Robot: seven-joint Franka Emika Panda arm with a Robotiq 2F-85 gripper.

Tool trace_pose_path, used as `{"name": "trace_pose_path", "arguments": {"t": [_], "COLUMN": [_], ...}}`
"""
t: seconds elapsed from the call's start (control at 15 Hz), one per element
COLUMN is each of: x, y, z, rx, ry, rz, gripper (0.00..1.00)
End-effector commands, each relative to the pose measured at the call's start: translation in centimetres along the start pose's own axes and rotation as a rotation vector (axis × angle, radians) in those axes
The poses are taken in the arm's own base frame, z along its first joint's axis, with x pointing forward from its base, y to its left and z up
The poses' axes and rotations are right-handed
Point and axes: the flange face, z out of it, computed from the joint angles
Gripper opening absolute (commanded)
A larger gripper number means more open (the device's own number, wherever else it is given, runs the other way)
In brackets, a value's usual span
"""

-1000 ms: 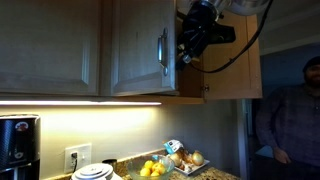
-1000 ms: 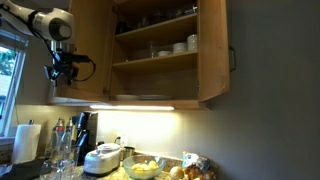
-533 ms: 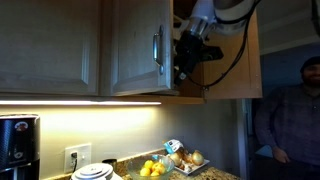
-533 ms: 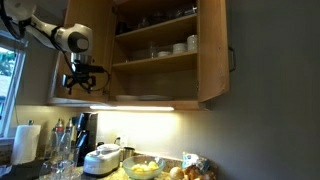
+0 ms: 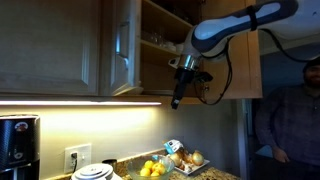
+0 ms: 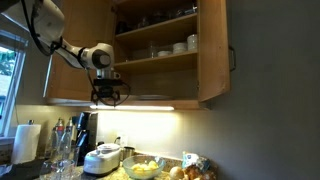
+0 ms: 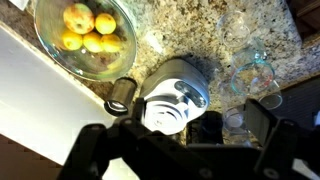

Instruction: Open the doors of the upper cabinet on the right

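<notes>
The upper cabinet stands open in both exterior views, with white cups on its shelves. Its left door is swung wide and shows almost edge-on. It also shows in an exterior view. Its right door is swung wide too, and its bar handle shows. My gripper hangs just below the cabinet's bottom edge, pointing down and apart from both doors. It also shows in an exterior view. In the wrist view the gripper is open and empty above the counter.
A wooden cabinet door with no handle adjoins on the left. On the granite counter below are a white rice cooker, a glass bowl of fruit, glasses, a coffee maker and a paper towel roll. A person stands at the right.
The left door has swung from partly open to wide open. My gripper has left its inner side and moved down to under the cabinet's bottom edge.
</notes>
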Motion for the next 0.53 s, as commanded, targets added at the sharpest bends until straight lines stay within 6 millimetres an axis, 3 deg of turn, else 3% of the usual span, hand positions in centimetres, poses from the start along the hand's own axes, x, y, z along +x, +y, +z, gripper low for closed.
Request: {"name": "trace_pose_path", "arguments": {"t": [0.0,0.27,0.33,0.47], "x": [-0.5,-0.9,-0.6,-0.6], "y": [0.7,0.8,0.6,0.7], "z": [1.7,4.0,3.8,4.6], "rx": [-0.055,-0.08,-0.058,-0.062], "ry": [-0.093,-0.195,-0.151,-0.174], "rz": [0.168,0.355,0.272,0.321], "gripper": [1.0,1.0,1.0,1.0]}}
